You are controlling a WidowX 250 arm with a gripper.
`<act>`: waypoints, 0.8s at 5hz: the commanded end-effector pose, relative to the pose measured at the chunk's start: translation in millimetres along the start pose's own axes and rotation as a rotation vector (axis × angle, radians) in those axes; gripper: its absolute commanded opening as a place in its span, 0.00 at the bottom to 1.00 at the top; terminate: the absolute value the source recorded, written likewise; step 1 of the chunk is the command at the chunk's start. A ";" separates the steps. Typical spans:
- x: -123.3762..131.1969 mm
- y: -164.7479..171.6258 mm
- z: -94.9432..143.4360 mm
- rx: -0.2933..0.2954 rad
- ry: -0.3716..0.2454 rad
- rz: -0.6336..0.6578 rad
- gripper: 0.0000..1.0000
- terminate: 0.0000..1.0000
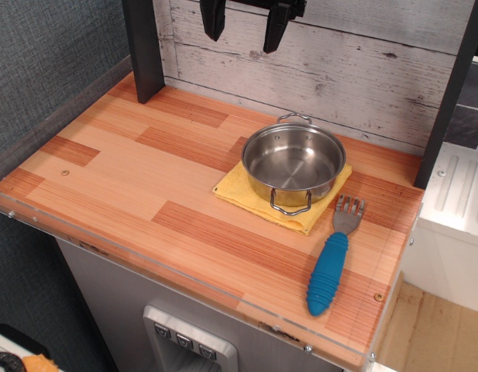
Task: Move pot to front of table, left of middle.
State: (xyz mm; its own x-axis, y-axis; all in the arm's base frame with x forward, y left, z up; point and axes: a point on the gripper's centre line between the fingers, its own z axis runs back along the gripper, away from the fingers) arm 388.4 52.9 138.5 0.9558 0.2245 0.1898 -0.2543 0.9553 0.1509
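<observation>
The small shiny steel pot [294, 163] stands upright and empty on a yellow cloth [246, 192] at the back right of the wooden table [130, 174]. One wire handle points toward the wall, the other toward the front. My gripper [245, 29] hangs at the top of the view, high above the table and behind the pot. Its two black fingers are spread apart and hold nothing.
A fork with a blue ribbed handle [329, 271] lies to the right of the pot, near the front right corner. A dark post [142, 50] stands at the back left and another [448, 97] at the back right. A whitewashed plank wall [355, 62] backs the table.
</observation>
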 end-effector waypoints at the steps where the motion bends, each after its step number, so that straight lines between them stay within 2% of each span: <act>1: 0.0 0.0 0.0 0.000 0.000 0.000 1.00 0.00; 2: -3.4 -18.3 -12.7 -0.009 0.041 -0.033 1.00 0.00; 4: -30.4 -28.0 -29.1 -0.097 0.055 -0.095 1.00 0.00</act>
State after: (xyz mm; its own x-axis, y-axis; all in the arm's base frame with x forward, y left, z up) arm 367.2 23.1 74.3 0.9883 0.1427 0.0537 -0.1465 0.9863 0.0759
